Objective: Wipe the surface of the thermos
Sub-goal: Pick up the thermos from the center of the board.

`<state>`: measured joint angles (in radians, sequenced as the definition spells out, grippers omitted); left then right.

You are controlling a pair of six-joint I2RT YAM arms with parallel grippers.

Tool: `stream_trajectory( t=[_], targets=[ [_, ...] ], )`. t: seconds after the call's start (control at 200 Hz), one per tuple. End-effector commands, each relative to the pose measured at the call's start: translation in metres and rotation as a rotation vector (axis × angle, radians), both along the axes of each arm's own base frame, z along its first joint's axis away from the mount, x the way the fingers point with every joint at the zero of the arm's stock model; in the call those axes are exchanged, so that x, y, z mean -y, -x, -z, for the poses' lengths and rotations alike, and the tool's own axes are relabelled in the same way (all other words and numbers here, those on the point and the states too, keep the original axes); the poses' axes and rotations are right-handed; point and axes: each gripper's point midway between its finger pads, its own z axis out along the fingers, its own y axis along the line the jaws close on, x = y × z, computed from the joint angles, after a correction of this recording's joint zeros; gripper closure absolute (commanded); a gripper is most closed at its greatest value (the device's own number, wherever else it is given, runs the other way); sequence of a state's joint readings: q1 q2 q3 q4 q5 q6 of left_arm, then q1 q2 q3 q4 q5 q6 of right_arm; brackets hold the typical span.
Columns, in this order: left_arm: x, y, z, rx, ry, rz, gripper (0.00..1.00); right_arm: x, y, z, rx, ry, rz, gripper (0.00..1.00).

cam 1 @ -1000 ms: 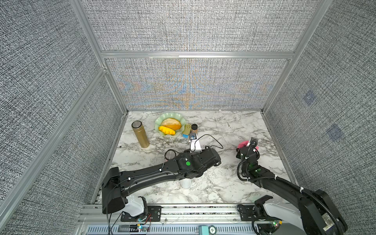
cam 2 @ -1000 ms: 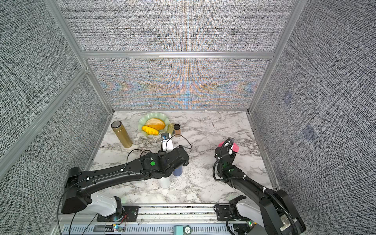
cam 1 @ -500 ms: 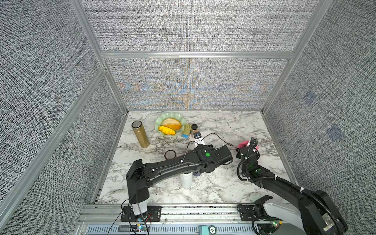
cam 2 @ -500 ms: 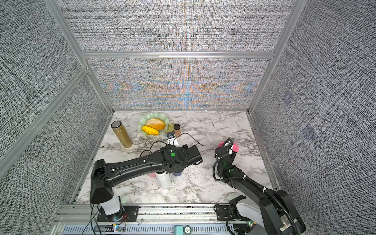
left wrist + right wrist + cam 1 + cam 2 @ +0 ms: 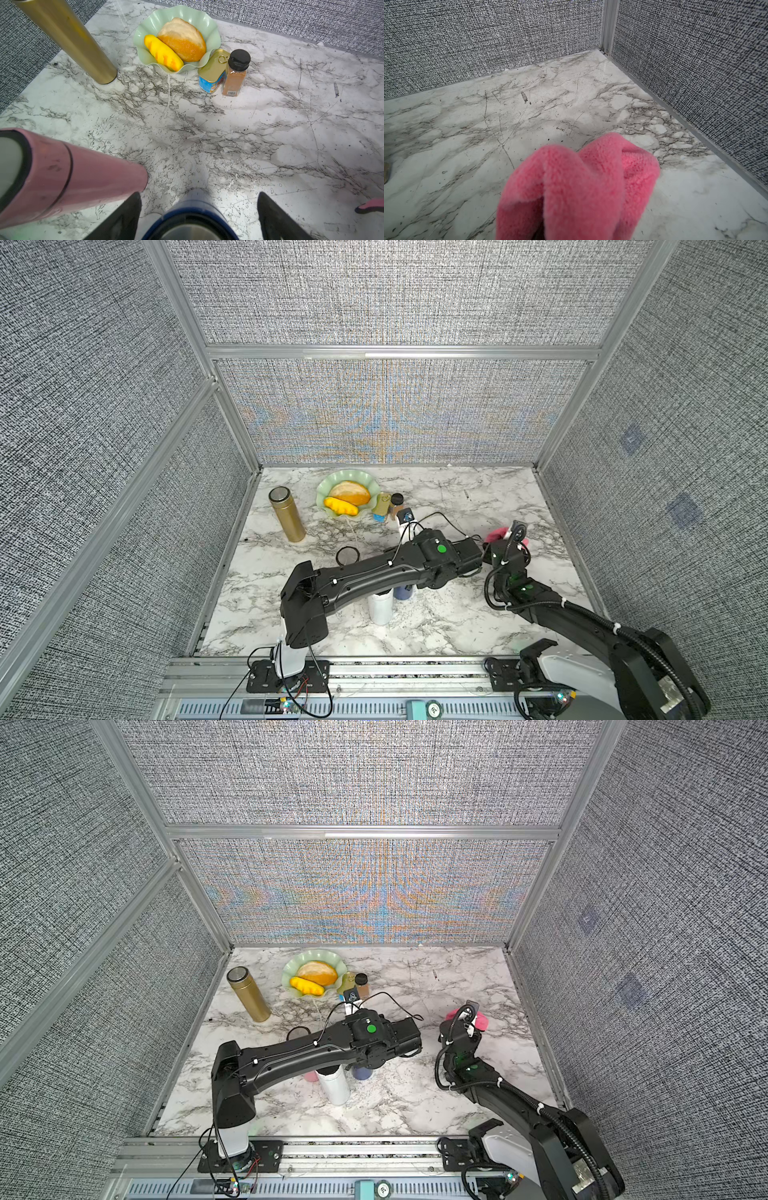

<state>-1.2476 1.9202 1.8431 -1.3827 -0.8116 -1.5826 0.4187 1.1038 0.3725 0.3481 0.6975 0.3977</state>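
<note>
1. Nearest the robot's base, a white thermos (image 5: 380, 608) stands upright on the marble tabletop (image 5: 270, 135); no writing shows on it.
2. Just behind it the blue thermos (image 5: 193, 216) stands upright under the left arm. The left gripper (image 5: 198, 195) straddles its top with the black fingers (image 5: 128, 216) apart, one on each side. A gap shows on one side.
3. A pink thermos (image 5: 83, 178) stands just beside the blue one, also unmarked.
4. A dark round ring (image 5: 347, 556) runs around the pink thermos's top.
5. On the robot's right, the right gripper (image 5: 510, 540) is clamped on a bunched pink cloth (image 5: 581, 187), well apart from every thermos.
6. Further back, a tin (image 5: 213, 72) with a gold pull-ring top and a blue label touches a spice jar (image 5: 235, 76) with a black cap. The jar's white sticker carries a barcode, but its digits and the tin's print are too small to read.
7. The tin touches a pale green scalloped plate (image 5: 145, 27), which holds a bread roll (image 5: 182, 39) and a yellow piece (image 5: 164, 52).
8. A gold thermos (image 5: 72, 39) stands upright near the left wall, with no label visible.
</note>
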Motion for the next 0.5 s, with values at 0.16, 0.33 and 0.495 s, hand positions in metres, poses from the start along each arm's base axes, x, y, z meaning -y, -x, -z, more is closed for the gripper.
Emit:
stream_trajectory(
  t=[0.16,0.33,0.495],
  targets=[
    [0.004,-0.001,0.016,-0.015,-0.021,0.008,0.11,-0.001,-0.001,-0.006,0.026,-0.014,0.002,1.0],
    [0.012,-0.005,0.024,-0.023,-0.02,0.026,0.12,0.0,-0.001,-0.006,0.027,-0.014,0.003,1.0],
    [0.017,-0.01,0.028,-0.038,-0.023,0.04,0.18,0.0,-0.001,-0.006,0.027,-0.015,0.003,1.0]
  ],
)
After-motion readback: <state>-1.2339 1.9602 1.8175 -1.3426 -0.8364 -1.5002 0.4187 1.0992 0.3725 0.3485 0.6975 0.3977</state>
